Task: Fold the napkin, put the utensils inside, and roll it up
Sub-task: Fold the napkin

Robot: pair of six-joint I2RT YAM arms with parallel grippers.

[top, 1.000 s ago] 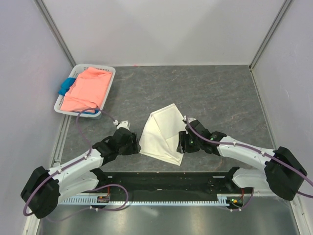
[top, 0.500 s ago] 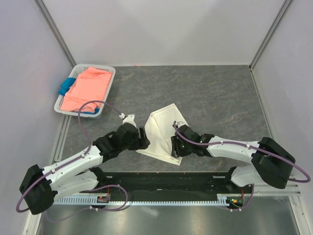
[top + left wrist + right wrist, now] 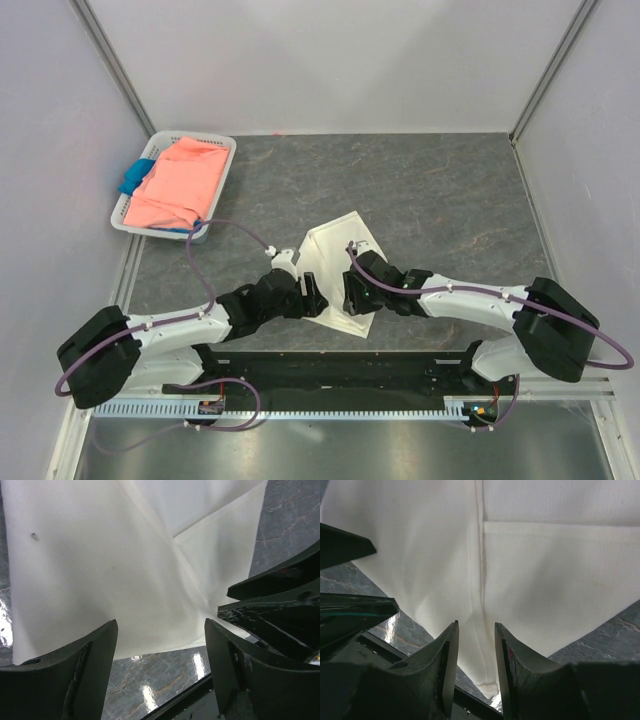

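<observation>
The off-white napkin (image 3: 335,255) lies partly folded on the grey table, one flap turned over with its edges making a crease. It fills the left wrist view (image 3: 125,565) and the right wrist view (image 3: 545,570). My left gripper (image 3: 314,297) is open over the napkin's near left edge, the hem between its spread jaws (image 3: 160,622). My right gripper (image 3: 351,293) is at the near corner, its jaws narrowed on a raised ridge of cloth (image 3: 476,623). The two grippers are close together, and the right fingers (image 3: 270,600) show in the left wrist view. No spoon is in view.
A white basket (image 3: 222,150) stands at the far left, holding a salmon-pink cloth (image 3: 180,185) and a blue cloth (image 3: 133,178). A black rail (image 3: 330,365) runs along the table's near edge, just on the near side of both grippers. Grey walls close in the sides and back.
Both grippers have moved inward toward each other over the napkin's near edge. The left has come from beside the cloth onto it, and the right has slid left. The near part looks narrower.
</observation>
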